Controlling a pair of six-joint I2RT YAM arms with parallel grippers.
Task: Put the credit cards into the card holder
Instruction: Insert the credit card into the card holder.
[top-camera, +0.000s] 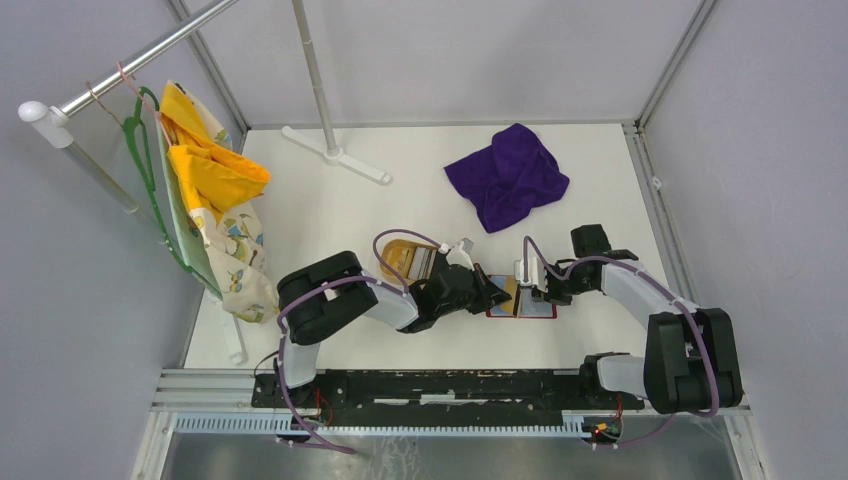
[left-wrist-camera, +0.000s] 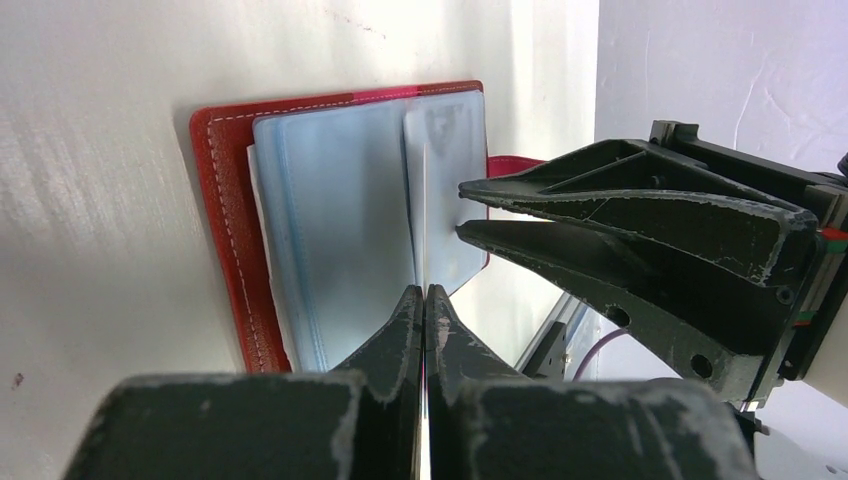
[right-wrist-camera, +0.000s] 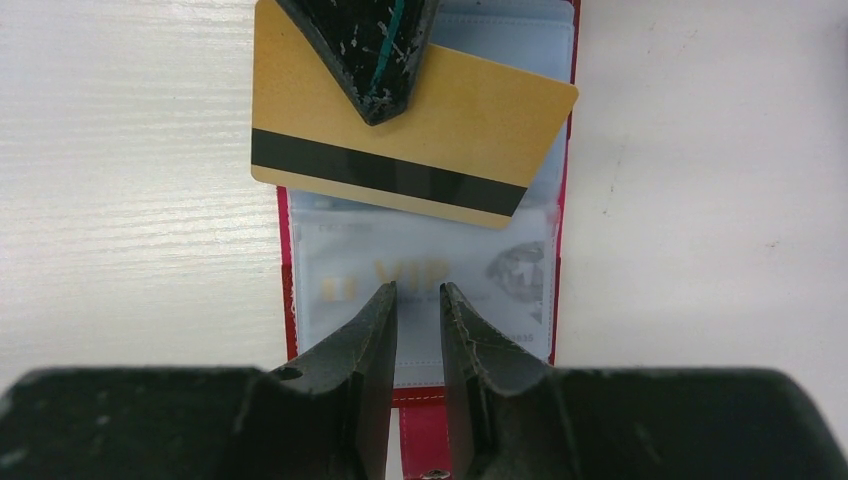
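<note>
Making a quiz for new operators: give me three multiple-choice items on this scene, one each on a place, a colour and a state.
1. Where is the gold card? A over the open card holder; B well apart from it; C out of sight.
2. The holder's cover is: A blue; B red; C green.
3. The left gripper is: A wide open; B shut on the card; C out of view.
Answers: 1A, it overlaps the holder; 2B, red edges show; 3B, it pinches the card's edge.
</note>
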